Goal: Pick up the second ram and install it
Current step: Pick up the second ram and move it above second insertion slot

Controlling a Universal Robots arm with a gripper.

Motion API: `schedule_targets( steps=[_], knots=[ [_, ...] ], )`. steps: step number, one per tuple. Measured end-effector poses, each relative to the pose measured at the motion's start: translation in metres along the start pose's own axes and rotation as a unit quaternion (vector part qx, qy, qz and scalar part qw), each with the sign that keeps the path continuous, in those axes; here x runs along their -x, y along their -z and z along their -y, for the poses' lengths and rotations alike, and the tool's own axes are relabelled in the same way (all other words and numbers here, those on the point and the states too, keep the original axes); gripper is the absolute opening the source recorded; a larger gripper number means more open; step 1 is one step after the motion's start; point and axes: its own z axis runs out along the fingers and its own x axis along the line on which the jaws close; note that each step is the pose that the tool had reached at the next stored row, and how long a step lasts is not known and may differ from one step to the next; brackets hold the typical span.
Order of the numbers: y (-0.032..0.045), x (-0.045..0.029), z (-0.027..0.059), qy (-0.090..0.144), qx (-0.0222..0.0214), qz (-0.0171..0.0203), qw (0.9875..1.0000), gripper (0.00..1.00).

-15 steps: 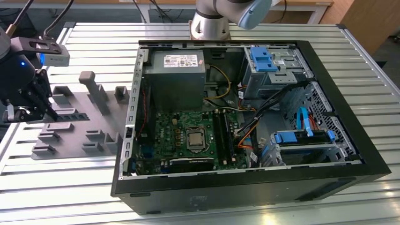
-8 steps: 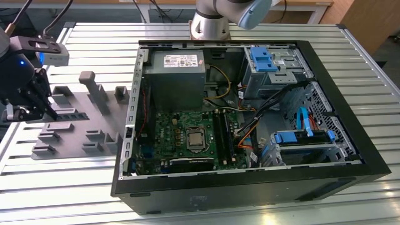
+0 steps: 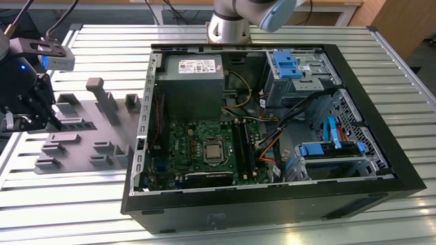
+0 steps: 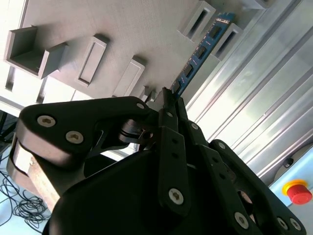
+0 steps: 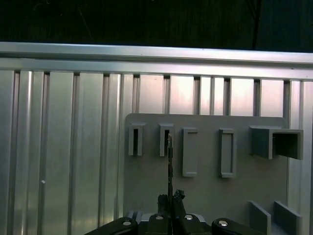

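The second ram [image 4: 198, 54] is held on edge between the closed fingers of the gripper [image 4: 168, 95]. Its far end is free above the grey holder tray [image 5: 205, 196]. In the exterior view, the gripper is positioned above this tray, on the exterior view's left. The tray and an open computer case [image 3: 272, 209] are supported by a slatted metal table [image 3: 68, 204]. A motherboard [image 3: 197, 138] is mounted in the case.

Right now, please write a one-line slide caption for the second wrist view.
The gripper clamps the second ram by one end, the grey holder tray behind it.
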Motion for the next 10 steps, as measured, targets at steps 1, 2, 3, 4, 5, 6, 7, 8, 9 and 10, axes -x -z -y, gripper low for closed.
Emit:
schedule_targets(
  steps=[1,2,3,4,5,6,7,8,9,10],
  knots=[
    [0.0003,0.0000,0.0000,0.000,0.0000,0.0000,1.0000,0.14],
    [0.0007,0.0000,0.0000,0.000,0.0000,0.0000,1.0000,0.14],
    [0.0011,0.0000,0.0000,0.000,0.0000,-0.0001,1.0000,0.14],
    [0.0017,0.0000,0.0000,0.000,0.0001,-0.0001,1.0000,0.14],
    [0.0022,0.0000,0.0000,0.000,0.0001,-0.0001,1.0000,0.14],
    [0.0026,0.0000,0.0000,0.000,0.0000,0.0000,1.0000,0.14],
    [0.0031,0.0000,0.0000,0.000,-0.0001,0.0000,1.0000,0.14],
    [0.0037,0.0001,0.0000,0.000,0.0000,0.0000,1.0000,0.14],
    [0.0043,0.0001,0.0000,0.000,0.0000,0.0000,1.0000,0.14],
    [0.0049,0.0001,0.0000,0.000,0.0000,0.0000,1.0000,0.14]
  ],
)
